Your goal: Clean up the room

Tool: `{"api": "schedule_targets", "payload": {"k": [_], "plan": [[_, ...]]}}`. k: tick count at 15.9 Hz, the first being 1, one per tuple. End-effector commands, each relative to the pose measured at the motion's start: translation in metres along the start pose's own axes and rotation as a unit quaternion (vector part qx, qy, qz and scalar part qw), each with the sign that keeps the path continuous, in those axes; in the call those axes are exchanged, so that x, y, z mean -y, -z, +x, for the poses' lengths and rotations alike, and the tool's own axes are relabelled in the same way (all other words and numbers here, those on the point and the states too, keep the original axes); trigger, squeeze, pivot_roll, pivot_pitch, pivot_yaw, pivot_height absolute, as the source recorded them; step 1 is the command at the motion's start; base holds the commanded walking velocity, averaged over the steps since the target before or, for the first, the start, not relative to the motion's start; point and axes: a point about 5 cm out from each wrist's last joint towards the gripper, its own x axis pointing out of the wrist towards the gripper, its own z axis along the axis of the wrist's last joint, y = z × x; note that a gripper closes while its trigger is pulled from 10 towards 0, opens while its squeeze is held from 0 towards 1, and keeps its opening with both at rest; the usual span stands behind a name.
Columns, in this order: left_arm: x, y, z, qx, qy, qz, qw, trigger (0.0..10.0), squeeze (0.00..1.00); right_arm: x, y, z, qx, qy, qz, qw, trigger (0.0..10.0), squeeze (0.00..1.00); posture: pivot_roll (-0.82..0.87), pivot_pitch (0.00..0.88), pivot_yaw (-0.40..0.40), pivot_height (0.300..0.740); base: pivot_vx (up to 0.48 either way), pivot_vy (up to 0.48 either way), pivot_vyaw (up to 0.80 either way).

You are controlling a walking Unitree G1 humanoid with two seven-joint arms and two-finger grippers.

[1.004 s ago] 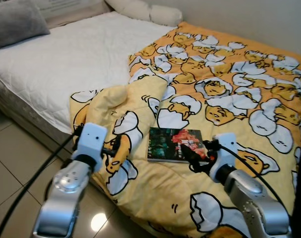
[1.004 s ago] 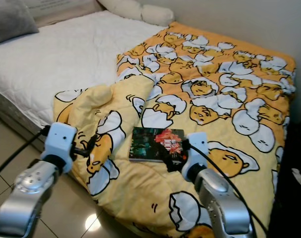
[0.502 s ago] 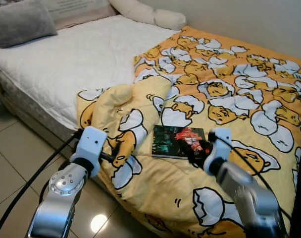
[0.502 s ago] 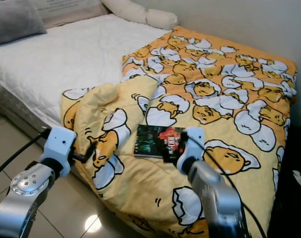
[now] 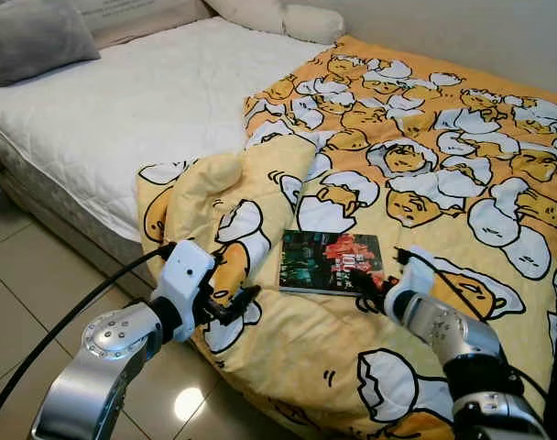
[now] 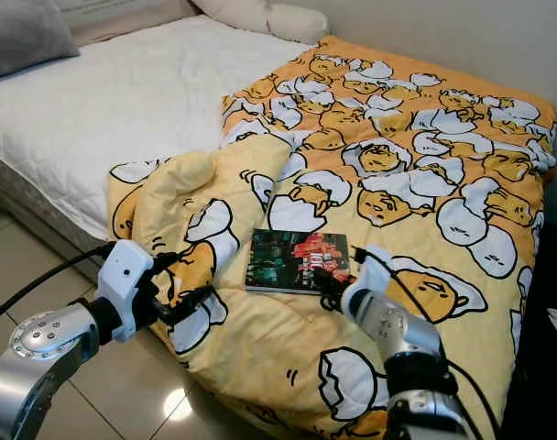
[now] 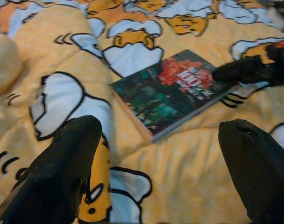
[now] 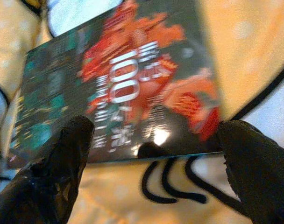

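A dark book point(image 5: 332, 262) with a red and green cover lies flat on the yellow egg-print blanket point(image 5: 443, 119), close to the bed's near edge. My right gripper point(image 5: 365, 289) is low over the blanket at the book's near right corner. Its open fingers point(image 8: 62, 163) straddle the cover's edge, and nothing is gripped. My left gripper point(image 5: 234, 305) hovers by the blanket's hanging fold, left of the book, and points toward it. It is open too, and its fingers point(image 7: 62, 172) frame the book point(image 7: 172, 91) from a short distance.
The blanket is bunched in a fold point(image 5: 214, 192) at the bed's left side. White mattress point(image 5: 123, 101) lies bare beyond it, with a grey pillow point(image 5: 31, 37) and white pillows point(image 5: 278, 16) at the head. Tiled floor point(image 5: 22, 293) is below left; a dark object point(image 6: 546, 302) stands at the right edge.
My right gripper has dropped lower and closer onto the book's near right corner. My left gripper has swung inward to point at the book. The camera shifted slightly.
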Motion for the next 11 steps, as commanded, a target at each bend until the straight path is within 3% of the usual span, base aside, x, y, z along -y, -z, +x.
{"api": "schedule_targets", "payload": {"k": [1,3,5,7,10,11], "plan": [[0.005,-0.007,0.000,0.005,0.024,0.009,1.000,10.0,1.00,0.008,-0.007,0.000,0.015,0.016,0.007,1.000,10.0,0.00,-0.14,0.000,-0.056,0.740,0.000,0.000,0.00],[0.004,-0.006,0.000,0.000,0.037,0.016,0.999,10.0,1.00,0.015,-0.015,0.004,0.045,0.026,0.049,0.997,10.0,0.00,-0.14,0.000,-0.065,0.740,0.000,0.000,0.00],[0.004,-0.006,-0.001,-0.003,0.043,0.017,0.999,10.0,1.00,0.015,-0.016,0.006,0.046,0.025,0.062,0.997,10.0,0.00,-0.14,0.000,-0.068,0.740,0.000,0.000,0.00],[0.006,-0.006,0.000,-0.003,0.050,0.015,0.999,10.0,1.00,0.005,-0.015,0.010,0.025,-0.013,0.092,0.995,10.0,0.00,-0.15,0.000,-0.067,0.740,0.000,0.000,0.00],[0.006,-0.006,0.001,-0.005,0.053,0.017,0.998,10.0,1.00,0.005,-0.007,0.013,0.001,-0.007,0.067,0.998,10.0,0.00,-0.14,0.000,-0.067,0.740,0.000,0.000,0.00],[0.005,-0.006,0.000,-0.008,0.053,0.018,0.998,10.0,1.00,0.007,-0.004,0.014,-0.001,-0.007,0.083,0.997,10.0,0.00,-0.14,0.000,-0.069,0.740,0.000,0.000,0.00]]}}
